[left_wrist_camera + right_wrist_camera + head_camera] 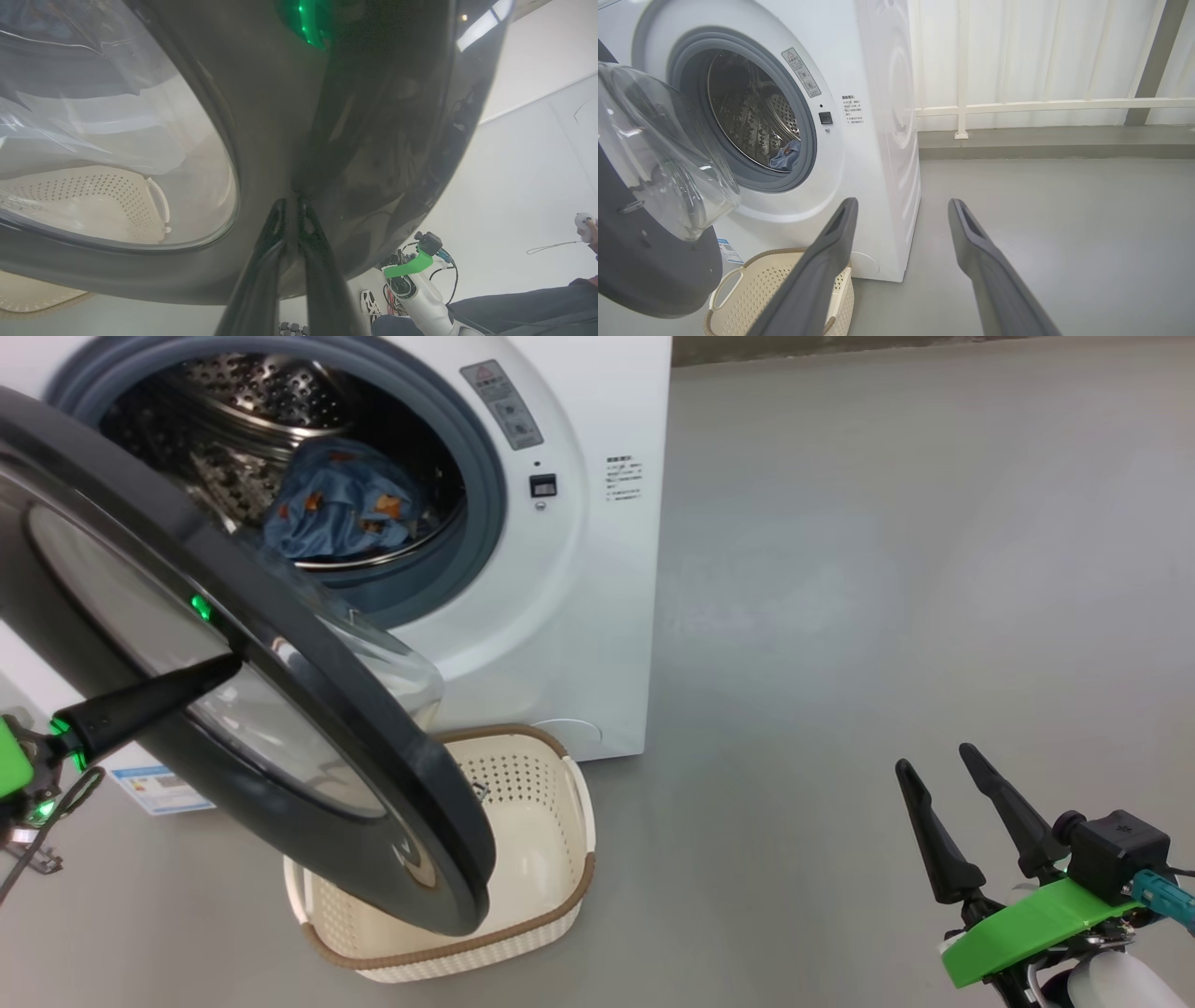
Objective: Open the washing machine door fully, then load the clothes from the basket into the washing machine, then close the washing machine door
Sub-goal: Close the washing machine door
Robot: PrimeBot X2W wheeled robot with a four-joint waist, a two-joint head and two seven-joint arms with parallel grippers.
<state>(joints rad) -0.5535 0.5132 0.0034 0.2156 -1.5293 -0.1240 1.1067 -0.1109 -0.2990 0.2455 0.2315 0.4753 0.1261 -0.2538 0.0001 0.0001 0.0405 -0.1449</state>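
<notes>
Washing machine door [373,775], half open, hangs across the left of the drum mouth [411,457] and over most of the basket [523,803] below, leaving a gap at the basket's right edge. Right of the washing machine [579,616], bare grey floor [887,616] lies open around the spread right end effector [934,758].

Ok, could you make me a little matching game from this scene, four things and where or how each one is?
1 clothes
2 basket
3 left gripper
4 right gripper

A open, above the grey floor
B inside the steel drum
C shut, tips at the washing machine door
D on the floor, under the door

Pairs: 1-B, 2-D, 3-C, 4-A
</notes>
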